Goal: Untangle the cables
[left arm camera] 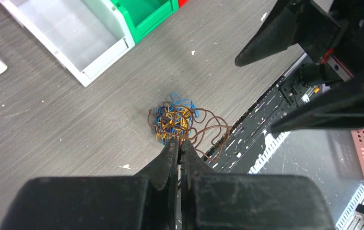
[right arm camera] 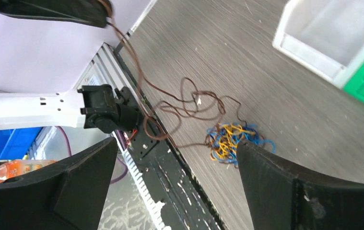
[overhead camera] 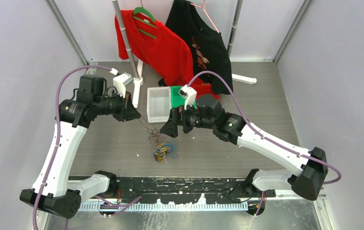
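The left gripper, jaws pinched shut on a brown wire, holds it slack above the blue-and-yellow cable clump on the table, while the right gripper hangs wide open and empty.

Left tool holds strand from cables clump.

White arms, black joints, purple hoses
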You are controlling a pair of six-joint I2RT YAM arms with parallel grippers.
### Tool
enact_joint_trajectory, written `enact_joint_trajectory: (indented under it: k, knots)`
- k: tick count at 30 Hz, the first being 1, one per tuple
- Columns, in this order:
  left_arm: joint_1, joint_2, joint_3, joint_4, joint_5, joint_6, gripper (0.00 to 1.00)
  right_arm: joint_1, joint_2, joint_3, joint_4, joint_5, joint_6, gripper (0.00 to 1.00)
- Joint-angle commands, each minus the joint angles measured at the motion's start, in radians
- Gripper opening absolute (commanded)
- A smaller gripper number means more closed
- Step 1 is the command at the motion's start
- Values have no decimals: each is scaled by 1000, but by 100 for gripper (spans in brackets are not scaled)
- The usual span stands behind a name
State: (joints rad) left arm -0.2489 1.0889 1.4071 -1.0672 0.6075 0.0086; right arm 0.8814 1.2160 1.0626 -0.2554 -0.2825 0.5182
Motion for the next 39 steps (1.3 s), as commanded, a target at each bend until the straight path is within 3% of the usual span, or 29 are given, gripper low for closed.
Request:
enact_joint_trajectory:
  k: [1, 7, 15, 24, 39]
  knots:
    - [-3, -13, 49, -18, -37, -62, 0, 63, 45, 79, 186, 111, -72, 98]
    - [-4, -21, 64, -36, -70, -68, 0, 146, 96, 88, 291, 235, -123, 97]
    - [-4, -33, 68, -44, -62, -70, 0, 178, 183, 112, 294, 339, -125, 91]
    - [-4, -21, 138, -101, 7, -60, 0, 185, 240, 122, 275, 573, -114, 65]
    - [-4, 108, 472, -166, 132, -101, 0, 240, 312, 14, 437, 646, -58, 73]
